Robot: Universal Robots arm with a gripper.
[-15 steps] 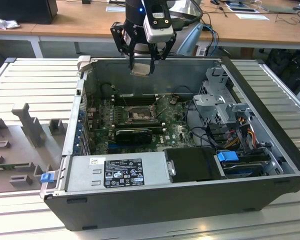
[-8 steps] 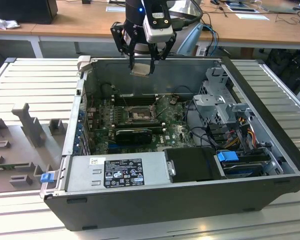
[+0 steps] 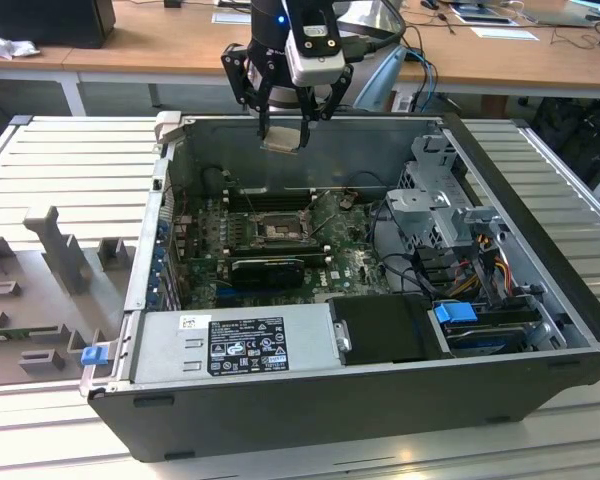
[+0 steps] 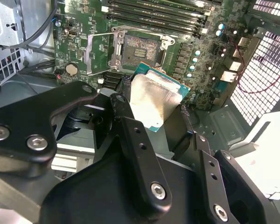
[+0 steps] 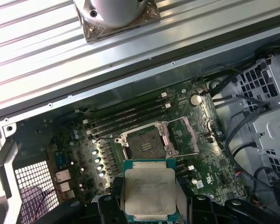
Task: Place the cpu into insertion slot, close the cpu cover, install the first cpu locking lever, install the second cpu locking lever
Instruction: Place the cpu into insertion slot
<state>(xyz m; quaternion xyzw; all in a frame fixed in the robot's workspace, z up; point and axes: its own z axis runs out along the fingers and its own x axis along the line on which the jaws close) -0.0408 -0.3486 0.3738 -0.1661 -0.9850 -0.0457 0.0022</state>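
An open computer case [image 3: 540, 300] is lying on a ribbed metal table [image 3: 70, 160], and its inside is crowding the work. A power supply box [image 3: 235, 342] is running along the case's near wall. A drive cage [image 3: 442, 205] and bundled cables [image 3: 485, 262] are filling the end at the exterior view's right. On the motherboard [image 3: 352, 262], a long black ribbed card [image 3: 268, 268] is sitting just on the near side of the insertion slot [image 3: 277, 230], and narrow memory slots [image 5: 126, 117] are lining its far side. The cpu cover [image 4: 88, 52] is standing swung open at one side of the slot, so the slot's grey centre is lying bare.

The gripper [image 3: 284, 127] is hanging over the case's far wall, well above the motherboard. Its jaws are clenched on the cpu [image 3: 282, 141], one black finger [image 4: 130, 135] pressing on each of two opposite edges, with the plate projecting past the fingertips.

The exterior view is showing the height: the cpu is up near the rim of the far wall, well apart from the slot. In the first wrist view the cpu is showing its pale metal face squarely. In the second wrist view the face is showing tilted, with the green edge of the plate around it.
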